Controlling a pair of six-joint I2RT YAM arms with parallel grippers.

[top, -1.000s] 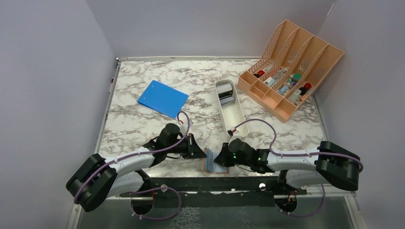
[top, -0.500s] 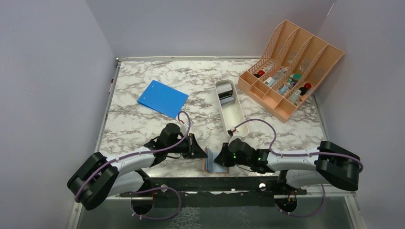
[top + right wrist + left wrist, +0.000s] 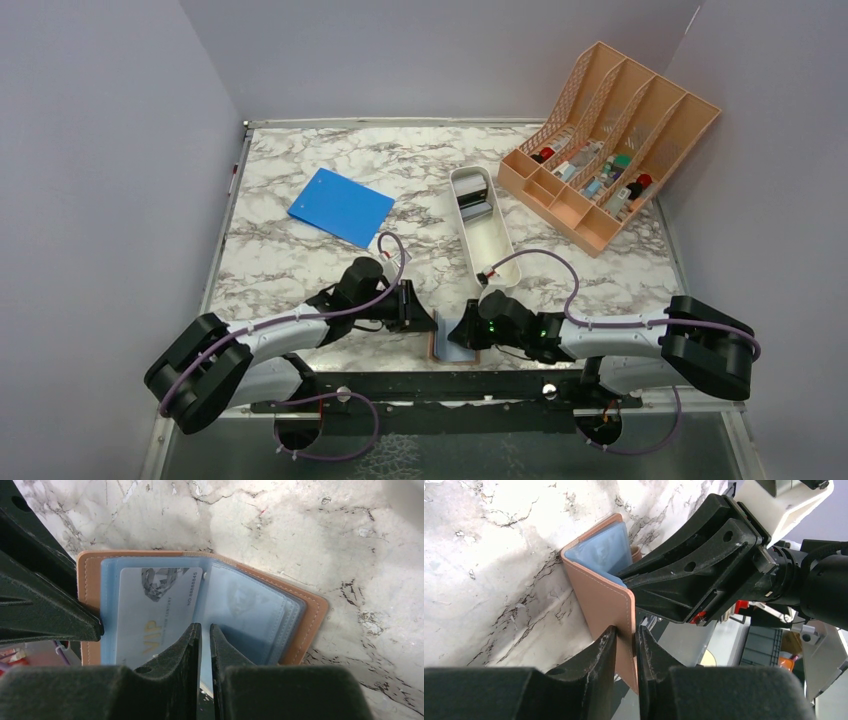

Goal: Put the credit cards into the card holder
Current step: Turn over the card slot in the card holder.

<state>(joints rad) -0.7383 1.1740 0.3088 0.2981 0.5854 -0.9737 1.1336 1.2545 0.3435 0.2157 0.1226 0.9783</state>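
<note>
card holder at the table's near edge

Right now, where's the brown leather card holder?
Top view: the brown leather card holder sits open at the near edge of the marble table, centre, between the left hand and right hand.

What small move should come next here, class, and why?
Probably close the left claw on the cover of the brown leather folding card holder: a pale VIP-printed plastic card already sits in a blue-grey sleeve, and the right claw pinches the neighbouring sleeve.
</note>
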